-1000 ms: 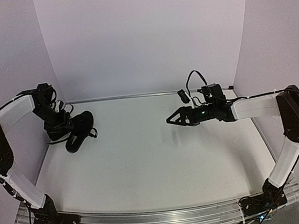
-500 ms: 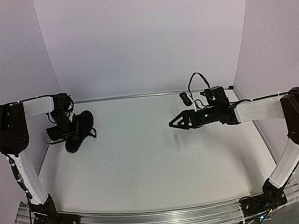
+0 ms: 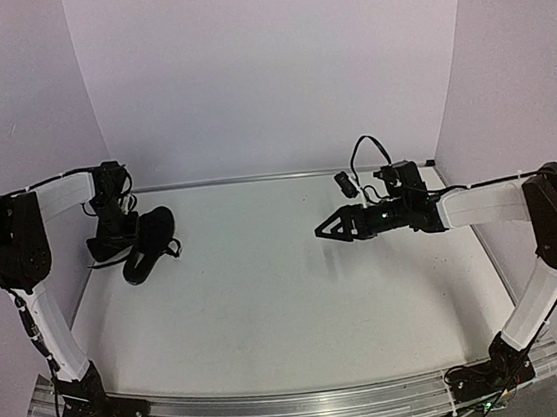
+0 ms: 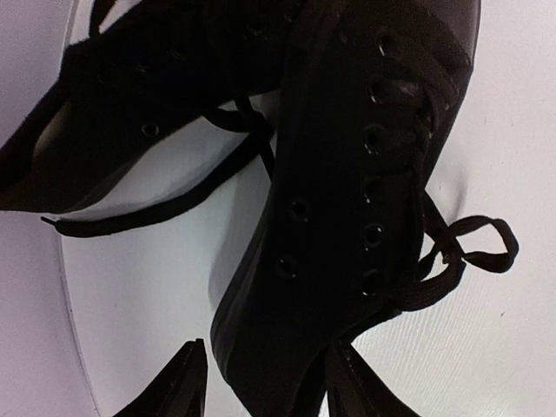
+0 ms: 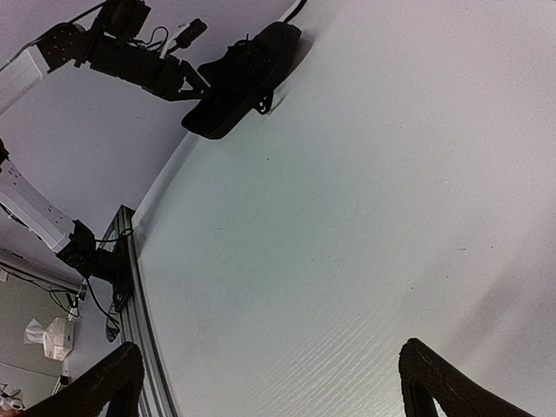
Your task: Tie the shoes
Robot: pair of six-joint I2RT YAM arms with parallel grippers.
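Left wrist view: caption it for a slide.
Left gripper straddles the end of one black shoe; second shoe beside it, laces loose.

White table (image 3: 289, 298) enclosed by plain, perhaps lilac-tinted walls (image 3: 273, 68).

a robotics lab test cell: a white table (image 3: 289, 298) boxed by plain white panels (image 3: 273, 68) behind and beside it, an aluminium rail (image 3: 301, 407) along its near edge carrying bolted arm bases (image 3: 84, 402).

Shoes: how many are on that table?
2, side by side at the far-left corner of the table: one shoe toward the middle, the other shoe nearer the left edge.
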